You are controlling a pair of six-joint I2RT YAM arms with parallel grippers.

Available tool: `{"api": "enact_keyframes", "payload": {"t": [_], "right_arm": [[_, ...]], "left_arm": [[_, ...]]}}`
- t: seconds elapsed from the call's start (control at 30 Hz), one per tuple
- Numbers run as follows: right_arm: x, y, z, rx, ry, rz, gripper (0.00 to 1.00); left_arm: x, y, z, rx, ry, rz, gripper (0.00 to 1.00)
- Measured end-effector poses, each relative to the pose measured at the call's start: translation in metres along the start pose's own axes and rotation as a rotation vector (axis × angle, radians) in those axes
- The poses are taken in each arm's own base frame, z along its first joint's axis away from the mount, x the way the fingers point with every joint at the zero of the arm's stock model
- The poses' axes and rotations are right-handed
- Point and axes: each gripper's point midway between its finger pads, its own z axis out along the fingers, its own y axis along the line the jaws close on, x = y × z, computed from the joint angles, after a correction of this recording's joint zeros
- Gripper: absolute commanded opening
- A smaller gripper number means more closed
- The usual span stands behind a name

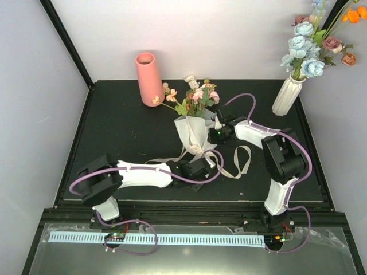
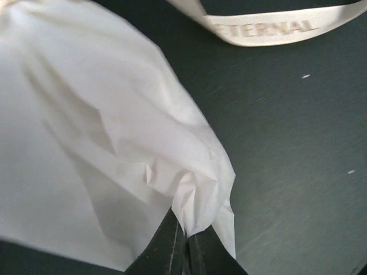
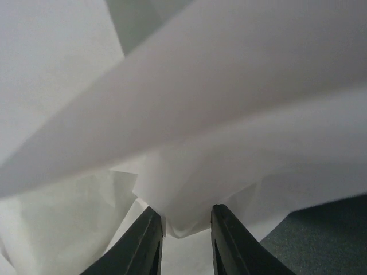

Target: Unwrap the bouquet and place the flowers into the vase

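Nearest the front edge of the tabletop point(image 1: 126, 137), the left pincer point(image 2: 186, 232) is closed tight on a crumpled corner of the wrapping paper point(image 2: 103, 126) at the stem end of the bouquet point(image 1: 192, 123). The paper looks thin, soft and very light. It creases at the pinch, so it should follow a pull easily but tear if jerked. A bunched fold like this one gives a safer hold than a single edge. Just beyond it the ribbon point(image 2: 269, 31) lies slack on the tabletop in loose loops, flat and limp.

The bouquet lies around the middle of the tabletop with its blooms toward the far edge. On its right side the right pincer point(image 3: 186, 229) stands narrow with a lobe of paper between its fingers. Whether the pads actually bite, I cannot tell.

The flowers point(image 1: 198, 94) spill from the open top of the wrap. Their thin stems will likely bend and slip apart, so they are best gathered low on the stems as one bunch, not by the heads.

The vase point(image 1: 148, 77) stands upright at the far edge, left of the middle, near the blooms. It is tall and narrow and probably easy to tip. A white ribbed vase point(image 1: 287, 96) stands near the far right corner.
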Motion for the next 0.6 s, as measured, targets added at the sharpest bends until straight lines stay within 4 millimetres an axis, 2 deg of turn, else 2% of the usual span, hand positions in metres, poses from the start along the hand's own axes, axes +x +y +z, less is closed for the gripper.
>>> {"api": "enact_keyframes", "payload": {"t": [0.2,0.47,0.6], "right_arm": [[0.015,-0.009,0.006,0.017,0.025,0.008,0.26],[0.041,-0.013,-0.001,-0.002,0.031,0.039,0.26],[0.053,-0.013,-0.006,-0.021,0.042,0.054,0.26]], "left_arm": [[0.021,0.039,-0.021,-0.104,-0.037,-0.045,0.02],[0.044,0.103,-0.029,-0.229,-0.035,-0.238,0.02],[0.048,0.122,-0.032,-0.251,-0.042,-0.321,0.02]]}}
